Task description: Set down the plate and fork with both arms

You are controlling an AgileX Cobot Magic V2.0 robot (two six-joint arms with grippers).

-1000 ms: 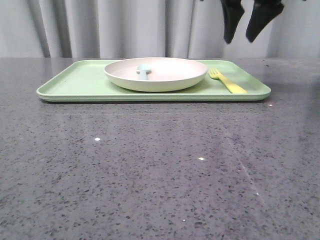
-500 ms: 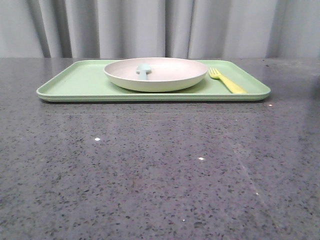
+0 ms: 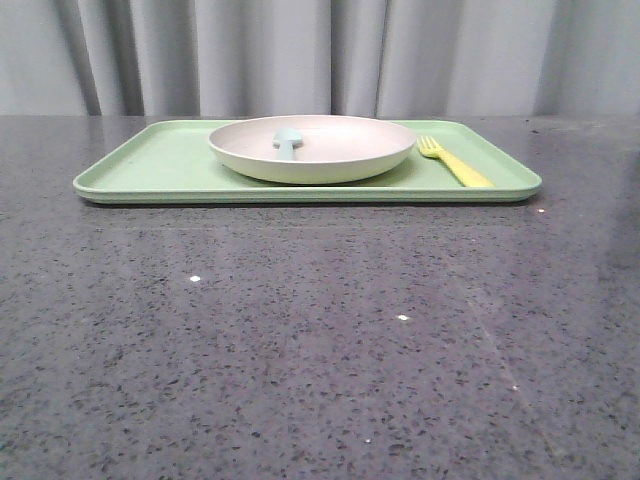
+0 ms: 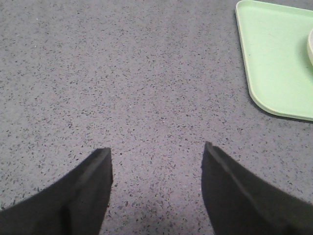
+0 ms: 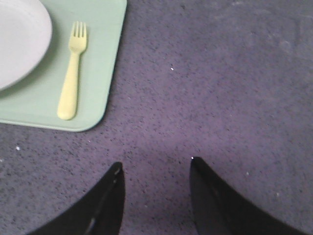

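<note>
Grey speckled bench [image 3: 320, 340] is carrying the green tray [image 3: 150, 165] before grey curtains [image 3: 300, 55]; both pincers, left [image 4: 156, 159] and right [image 5: 156, 169], are hovering released over bare bench.

cream plate [image 3: 312, 148], yellow fork [image 3: 455, 162], light-green tray [image 3: 150, 165], seemingly pale-blue spoon [image 3: 287, 140]

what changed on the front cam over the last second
A dark gripper that hung at the top right of the front view earlier had already left that view before the last second; none shows there now. Nothing was taken hold of or let go. The plate, with the pale blue spoon in it, and the fork lie unmoved on the green tray.
</note>
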